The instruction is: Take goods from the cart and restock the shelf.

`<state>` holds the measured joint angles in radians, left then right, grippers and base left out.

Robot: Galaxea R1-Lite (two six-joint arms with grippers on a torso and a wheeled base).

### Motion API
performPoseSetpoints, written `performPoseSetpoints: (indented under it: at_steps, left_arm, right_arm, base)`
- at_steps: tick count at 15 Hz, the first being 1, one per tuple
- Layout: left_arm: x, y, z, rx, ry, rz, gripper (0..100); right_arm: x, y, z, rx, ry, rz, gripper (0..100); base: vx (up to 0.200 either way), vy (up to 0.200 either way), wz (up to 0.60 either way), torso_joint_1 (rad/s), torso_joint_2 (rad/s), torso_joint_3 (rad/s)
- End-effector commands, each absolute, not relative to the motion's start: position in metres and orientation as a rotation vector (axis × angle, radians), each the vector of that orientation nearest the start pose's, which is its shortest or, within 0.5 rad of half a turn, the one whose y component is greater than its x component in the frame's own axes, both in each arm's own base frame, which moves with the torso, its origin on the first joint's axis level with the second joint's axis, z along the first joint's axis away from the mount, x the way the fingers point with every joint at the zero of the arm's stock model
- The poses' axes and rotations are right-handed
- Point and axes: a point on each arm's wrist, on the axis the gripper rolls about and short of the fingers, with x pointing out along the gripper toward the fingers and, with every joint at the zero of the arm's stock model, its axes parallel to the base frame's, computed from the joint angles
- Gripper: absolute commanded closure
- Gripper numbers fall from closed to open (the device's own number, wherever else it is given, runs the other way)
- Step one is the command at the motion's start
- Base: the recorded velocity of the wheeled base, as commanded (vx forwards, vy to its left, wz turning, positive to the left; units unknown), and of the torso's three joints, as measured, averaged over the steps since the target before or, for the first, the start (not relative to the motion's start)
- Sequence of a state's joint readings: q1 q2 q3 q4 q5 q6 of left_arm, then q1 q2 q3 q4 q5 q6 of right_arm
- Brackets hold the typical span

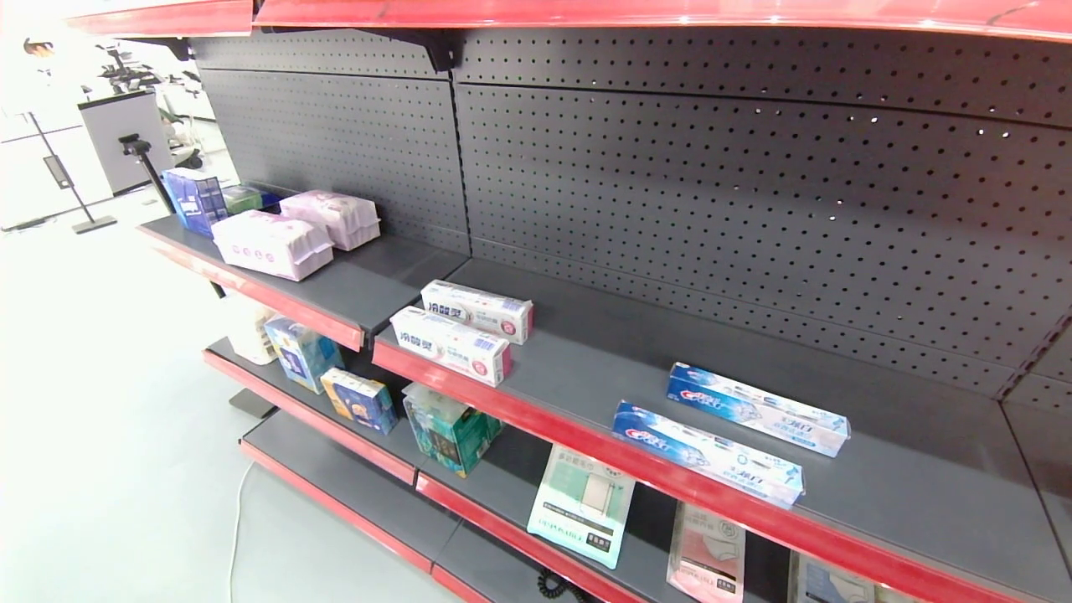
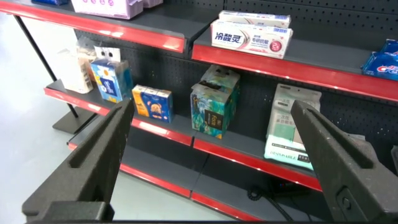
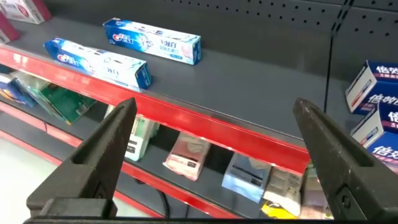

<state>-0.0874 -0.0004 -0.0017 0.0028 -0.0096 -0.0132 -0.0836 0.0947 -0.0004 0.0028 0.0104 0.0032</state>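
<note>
"Red-lipped shelf (image 1: 586, 437) dead ahead, and both arms face it with nothing in hand! Left gripper (image 2: 208, 109) has its fingers (image 2: 99, 155) spread wide, just air between them."

"Same story on the other side. Right gripper (image 3: 214, 104), fingers (image 3: 336, 162) parted, no carton between them. So which step is this?"

"I'd call it the fetching step. No goods are held, so the next move calls for a turn to the cart and a clean pinch on one carton."

"And what's the shelf carrying?"

"On the middle board, the bay to the robot's right has two white toothpaste boxes (image 1: 452, 343) lying flat at the front lip, one behind the other. Two blue toothpaste boxes (image 1: 708, 452) lie the same way further right, with bare board between the pairs. In the left bay there are pink-and-white packs (image 1: 272, 243) and a dark blue box (image 1: 194, 199) beyond them."

"And below?"

"A green box (image 1: 452, 427), a blue-and-yellow box (image 1: 360, 400), and flat pouches (image 1: 582, 502) leaning at the front. Those could be masks, but the print's too small to swear by."

"Where should fresh stock land?"

"My guess is that bare stretch, or the deep room behind the pairs. Whatever comes should go down flat and in line with its neighbours."
</note>
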Motion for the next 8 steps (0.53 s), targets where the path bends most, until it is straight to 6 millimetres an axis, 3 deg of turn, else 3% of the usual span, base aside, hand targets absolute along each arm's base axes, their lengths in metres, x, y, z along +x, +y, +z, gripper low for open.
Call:
performPoseSetpoints:
  at_steps: [1,5,8]
  left_arm:
    - [-0.0228,0.0018,0.0756,-0.014,0.002,-0.097,0]
    - [-0.0229,0.0018,0.0756,-0.014,0.002,-0.098,0]
    - [-0.0229,0.0018,0.0756,-0.014,0.002,-0.098,0]
  right_arm:
    - [-0.015,0.0015,0.0771,0.006,0.104,-0.074,0]
    - [-0.015,0.0015,0.0771,0.008,0.104,-0.075,0]
    - [-0.0151,0.0015,0.0771,0.008,0.103,-0.075,0]
  base:
    - [0.0,0.0,0.0,0.0,0.0,0.0]
    - [0.0,0.0,0.0,0.0,0.0,0.0]
    - [0.0,0.0,-0.6,0.001,0.01,0.006]
